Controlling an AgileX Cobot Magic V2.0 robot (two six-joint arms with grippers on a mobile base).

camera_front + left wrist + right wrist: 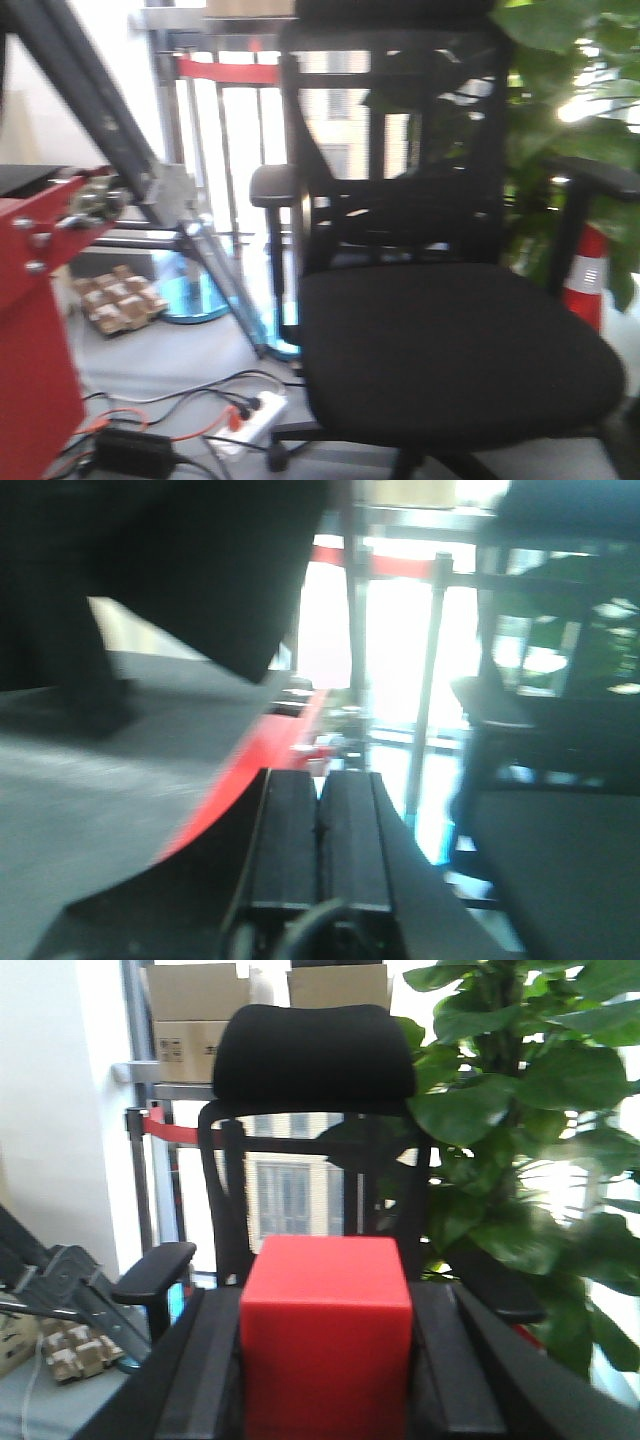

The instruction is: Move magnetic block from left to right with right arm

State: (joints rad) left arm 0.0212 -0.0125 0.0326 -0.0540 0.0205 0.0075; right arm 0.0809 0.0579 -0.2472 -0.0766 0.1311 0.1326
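Observation:
In the right wrist view the magnetic block (325,1335), a plain bright-red cube, sits squarely between the two black fingers of my right gripper (325,1305), which is shut on it and holds it up in the air, facing the office chair. In the left wrist view my left gripper (320,780) is shut with its two black pads pressed together and nothing between them. It hovers beside the grey table top (90,820) with its red edge (255,770). Neither gripper nor the block shows in the front view.
A black office chair (440,330) fills the front view, with a leafy plant (590,110) behind it. The red table frame (35,330) stands at the left. Cables and a power strip (250,415) lie on the floor. A dark blurred mass (170,570) hangs over the table.

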